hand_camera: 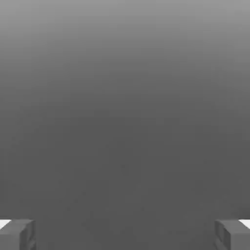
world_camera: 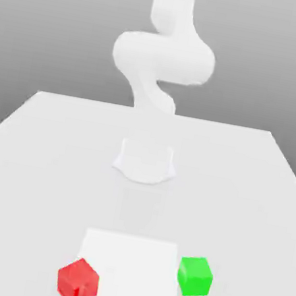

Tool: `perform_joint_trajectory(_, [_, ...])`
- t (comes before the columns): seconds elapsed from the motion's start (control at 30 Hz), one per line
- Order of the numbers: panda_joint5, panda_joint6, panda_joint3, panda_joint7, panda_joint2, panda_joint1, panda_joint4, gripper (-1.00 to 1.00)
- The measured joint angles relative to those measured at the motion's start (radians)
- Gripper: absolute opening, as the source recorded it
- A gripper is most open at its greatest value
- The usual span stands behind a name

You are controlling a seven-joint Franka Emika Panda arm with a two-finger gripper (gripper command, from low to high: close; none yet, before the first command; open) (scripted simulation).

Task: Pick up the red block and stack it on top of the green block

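exterior view: I read the scene across from its left to its right.
red block: sits on the table, toward the exterior view's left, at the near-left corner of a paler square patch. One corner faces the camera, so I judge it turned relative to the table edges. Nothing touches it.
arm: in the middle, far side of the table, rising from its round base. Well apart from both blocks.
green block: toward the exterior view's right, at the right edge of the patch, a little farther back than the red one. The two blocks are apart with bare patch between them. Its top is free.
hand view: two fingertips at opposite edges of the picture, plain grey between them.
gripper: jaws spread wide, nothing between them, nothing held.
step: I judge this as the very start, the approach to the red block not yet begun. Nothing picked, nothing stacked.
next move: I need to bring the hand over the red block, turn the wrist so the fingers line up with two flat faces instead of corners, then descend with jaws wide.
watch: a skewed approach could nudge the block before closing.
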Motion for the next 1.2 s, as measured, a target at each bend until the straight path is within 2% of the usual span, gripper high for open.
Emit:
perform_joint_trajectory(0.27, [0.106,0.099,-0.179,-0.356,0.297,0.144,-0.048,0.0])
perform_joint_trajectory(0.5, [0.207,0.182,-0.268,-0.668,0.555,0.205,-0.088,0.0])
perform_joint_trajectory(0.7, [0.235,0.26,-0.281,-0.895,0.761,0.192,-0.125,0.0])
perform_joint_trajectory(0.87, [0.167,0.339,-0.293,-1.014,0.908,0.168,-0.159,0.0])
perform_joint_trajectory(1.03, [0.248,0.458,-0.217,-1.103,1.066,0.106,-0.139,0.0])
perform_joint_trajectory(1.07, [0.266,0.482,-0.195,-1.117,1.095,0.087,-0.134,-1.0])
perform_joint_trajectory(1.2, [0.266,0.48,-0.195,-1.117,1.095,0.087,-0.134,-1.0])
